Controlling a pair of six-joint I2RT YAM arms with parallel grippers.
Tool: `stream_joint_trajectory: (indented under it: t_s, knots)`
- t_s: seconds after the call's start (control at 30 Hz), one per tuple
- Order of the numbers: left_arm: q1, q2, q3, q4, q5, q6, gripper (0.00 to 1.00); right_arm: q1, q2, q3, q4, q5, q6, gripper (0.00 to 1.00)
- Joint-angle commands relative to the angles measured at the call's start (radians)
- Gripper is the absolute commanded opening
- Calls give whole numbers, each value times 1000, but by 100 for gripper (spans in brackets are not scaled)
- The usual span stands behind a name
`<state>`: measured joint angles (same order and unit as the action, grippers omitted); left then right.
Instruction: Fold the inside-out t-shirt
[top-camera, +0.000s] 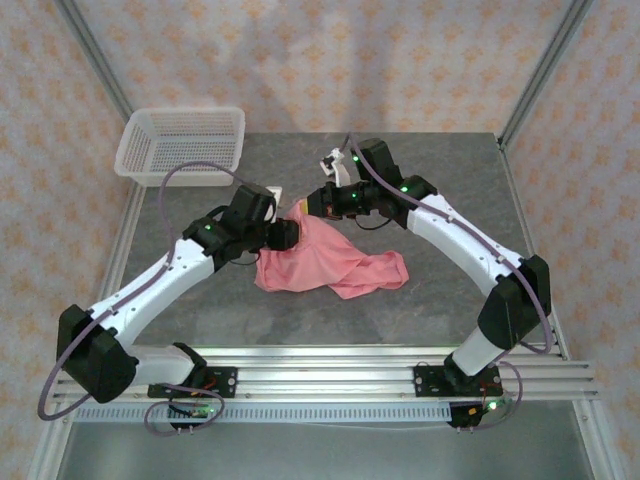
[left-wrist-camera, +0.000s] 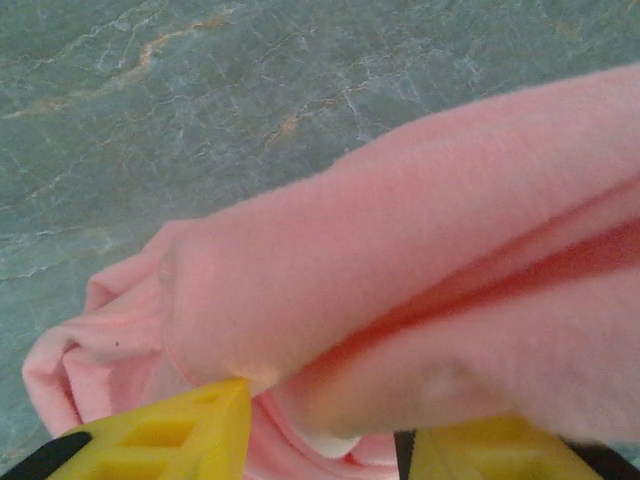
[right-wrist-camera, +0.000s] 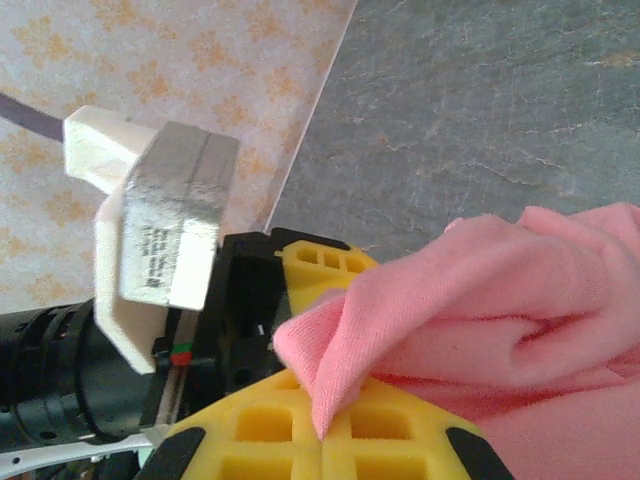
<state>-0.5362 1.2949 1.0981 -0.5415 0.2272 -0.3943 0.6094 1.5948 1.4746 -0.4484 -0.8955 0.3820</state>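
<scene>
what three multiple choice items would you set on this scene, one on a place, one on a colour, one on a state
1. Where is the white basket? A) far left corner of the table B) near right corner C) between the arm bases
2. What colour is the t-shirt? A) blue B) salmon pink C) white
3. How is the right claw? A) open over bare table B) shut on a fold of the t-shirt C) shut on the basket
Answers: 1 A, the top view shows it there. 2 B, pink in every view. 3 B, cloth is pinched between its closed yellow fingers.
</scene>
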Motion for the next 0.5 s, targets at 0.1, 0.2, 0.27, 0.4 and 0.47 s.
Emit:
stream_joint_trajectory:
  t_s: [0.1, 0.2, 0.27, 0.4, 0.47]
  knots:
    - [5, 51, 53, 67, 65, 33, 32, -2, -43, 20, 31, -29, 16, 0]
    - [22, 31, 79, 67, 165, 10, 0, -17, -55, 0, 13, 4, -10, 0]
    - [71, -18, 90, 118, 308, -74, 0, -57, -77, -36, -17, 84, -40, 0]
    - [130, -84, 187, 170, 545, -175, 0, -160, -132, -232, 34, 205, -119, 0]
    - [129, -53, 293, 51, 607, -120, 0, -145, -147, -273, 31, 228, -215, 0]
